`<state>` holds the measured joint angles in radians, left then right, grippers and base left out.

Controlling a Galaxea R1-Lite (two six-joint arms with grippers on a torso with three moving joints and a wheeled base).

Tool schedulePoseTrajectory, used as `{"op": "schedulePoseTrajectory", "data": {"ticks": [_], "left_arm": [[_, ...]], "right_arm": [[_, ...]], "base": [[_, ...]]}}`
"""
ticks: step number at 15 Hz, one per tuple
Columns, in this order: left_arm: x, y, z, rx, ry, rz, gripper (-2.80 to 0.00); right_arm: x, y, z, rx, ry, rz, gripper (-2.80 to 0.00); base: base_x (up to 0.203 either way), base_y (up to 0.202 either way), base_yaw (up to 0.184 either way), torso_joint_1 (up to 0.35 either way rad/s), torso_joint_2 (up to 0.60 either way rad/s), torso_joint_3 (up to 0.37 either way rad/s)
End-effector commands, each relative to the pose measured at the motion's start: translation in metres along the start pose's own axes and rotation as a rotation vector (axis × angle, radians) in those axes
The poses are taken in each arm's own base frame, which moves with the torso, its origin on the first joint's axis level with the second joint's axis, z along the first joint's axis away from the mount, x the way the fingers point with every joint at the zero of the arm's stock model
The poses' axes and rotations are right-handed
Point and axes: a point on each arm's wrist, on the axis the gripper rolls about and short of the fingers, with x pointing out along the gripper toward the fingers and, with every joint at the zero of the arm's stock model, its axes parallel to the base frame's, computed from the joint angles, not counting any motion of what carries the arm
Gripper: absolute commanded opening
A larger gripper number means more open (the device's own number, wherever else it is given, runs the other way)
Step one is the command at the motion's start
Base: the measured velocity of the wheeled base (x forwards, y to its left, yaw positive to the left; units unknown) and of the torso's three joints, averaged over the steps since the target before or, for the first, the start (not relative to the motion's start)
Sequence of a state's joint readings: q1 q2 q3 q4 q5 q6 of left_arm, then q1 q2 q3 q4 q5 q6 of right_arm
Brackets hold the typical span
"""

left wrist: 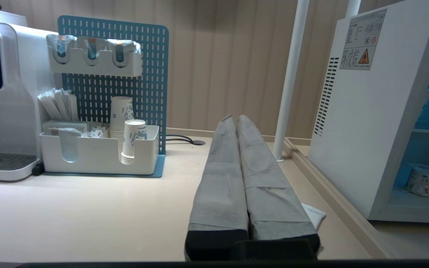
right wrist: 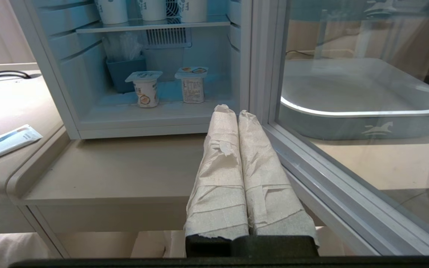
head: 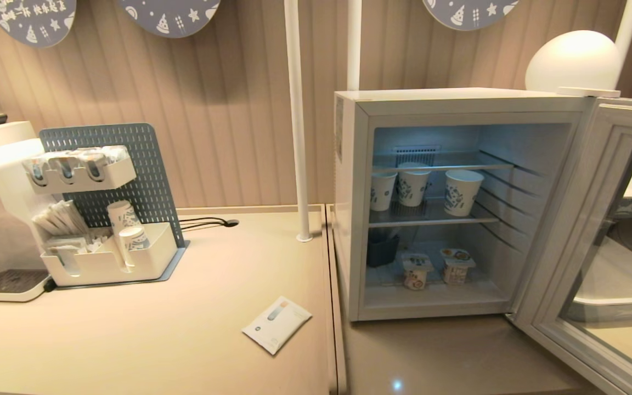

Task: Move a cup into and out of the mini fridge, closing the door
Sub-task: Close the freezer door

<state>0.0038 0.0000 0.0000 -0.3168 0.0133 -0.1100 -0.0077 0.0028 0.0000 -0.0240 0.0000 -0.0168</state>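
Both tools, the left tool above the bench and the right tool before the mini fridge, are closed and empty. The door stands wide open; three cups sit on the middle shelf. Judgement: spread the fingers first, then approach a cup level, clear of the door frame.

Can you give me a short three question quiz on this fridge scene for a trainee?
1. True or false: the door of the mini fridge stands open.
2. How many paper cups stand on the middle shelf?
3. Multiple choice: the left claw is A) shut and empty, B) holding a cup, C) gripping the door.

Key: 1 true. 2 three. 3 A; the right claw is shut and empty too, in front of the open fridge beside the door.
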Motion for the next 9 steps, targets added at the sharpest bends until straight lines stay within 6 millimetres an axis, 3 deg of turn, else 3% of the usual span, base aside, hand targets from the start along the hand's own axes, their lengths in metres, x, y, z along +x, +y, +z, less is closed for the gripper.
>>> {"op": "schedulePoseTrajectory", "data": {"ticks": [1, 3, 9], "left_arm": [[0.0005, 0.0013, -0.0114, 0.0, 0.038, 0.004, -2.8], [0.0005, 0.0013, -0.0114, 0.0, 0.038, 0.005, -2.8], [0.0005, 0.0013, -0.0114, 0.003, 0.038, 0.004, -2.8]], "right_arm": [[0.001, 0.0001, -0.0038, 0.002, 0.013, 0.0, -2.8], [0.0009, 0.0001, -0.0034, 0.006, 0.013, 0.0, -2.8], [0.001, 0.0001, -0.0035, 0.009, 0.015, -0.001, -2.8]], "base": [[0.0, 0.0, 0.0, 0.0, 0.0, 0.0], [-0.107, 0.0, 0.0, 0.007, 0.01, -0.001], [-0.19, 0.0, -0.001, 0.003, 0.0, -0.001]]}}
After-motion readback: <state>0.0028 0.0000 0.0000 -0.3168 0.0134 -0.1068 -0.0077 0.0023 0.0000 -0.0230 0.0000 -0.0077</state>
